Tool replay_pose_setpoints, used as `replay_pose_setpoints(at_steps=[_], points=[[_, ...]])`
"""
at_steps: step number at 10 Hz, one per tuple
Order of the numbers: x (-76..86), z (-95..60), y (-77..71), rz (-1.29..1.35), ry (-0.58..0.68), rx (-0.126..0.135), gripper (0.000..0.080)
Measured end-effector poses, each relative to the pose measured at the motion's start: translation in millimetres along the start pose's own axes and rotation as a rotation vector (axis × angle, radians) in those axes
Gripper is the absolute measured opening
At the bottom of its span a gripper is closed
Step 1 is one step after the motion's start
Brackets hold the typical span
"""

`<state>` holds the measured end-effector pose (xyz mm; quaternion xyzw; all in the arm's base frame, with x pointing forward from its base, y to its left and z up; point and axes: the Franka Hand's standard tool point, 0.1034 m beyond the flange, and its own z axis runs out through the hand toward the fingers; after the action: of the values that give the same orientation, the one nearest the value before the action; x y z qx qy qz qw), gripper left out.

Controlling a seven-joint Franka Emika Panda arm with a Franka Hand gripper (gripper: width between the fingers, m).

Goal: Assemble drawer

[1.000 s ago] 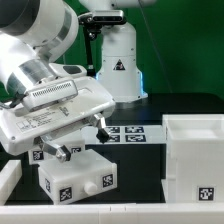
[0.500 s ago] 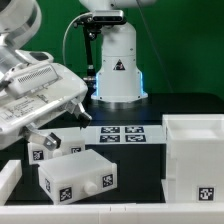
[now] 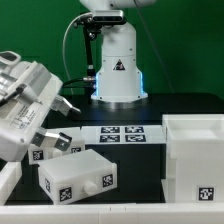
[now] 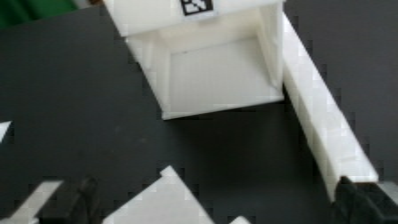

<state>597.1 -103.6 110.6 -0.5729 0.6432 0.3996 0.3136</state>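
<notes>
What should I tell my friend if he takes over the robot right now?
Gripper: open and holding nothing, hanging at the exterior view's left just above the parts.
Small tray: lies below the gripper, knob facing front. Not gripped.
Second tagged white part: behind that tray, partly hidden.
Large casing: stands at the exterior view's right, apart from the tray.
Done: nothing looks joined yet.
Left: probably grasp each tray and fit it into the casing.

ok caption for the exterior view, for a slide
Open gripper hovers near a small white tray, large casing at the exterior view's right.
</notes>
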Motion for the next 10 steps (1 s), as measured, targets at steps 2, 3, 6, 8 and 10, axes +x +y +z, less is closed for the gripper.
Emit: replay_pose_setpoints(at_steps=[2,3,6,8,10], points=[[-17.6,16.0,-4.9,-0.134,0.011,-0.099,0.0649],[-20.3,19.0,-4.1,-0.102,0.022,-0.095,0.0649],[-17.2,18.0,-3.7,-0.104,0.022,-0.095,0.0649],[-23.2,9.6,-12.3,-0.300,0.098,-0.186,0.0649],[-35.9,13.0,-21.2,-0.452,0.153,-0.232,0.0649]])
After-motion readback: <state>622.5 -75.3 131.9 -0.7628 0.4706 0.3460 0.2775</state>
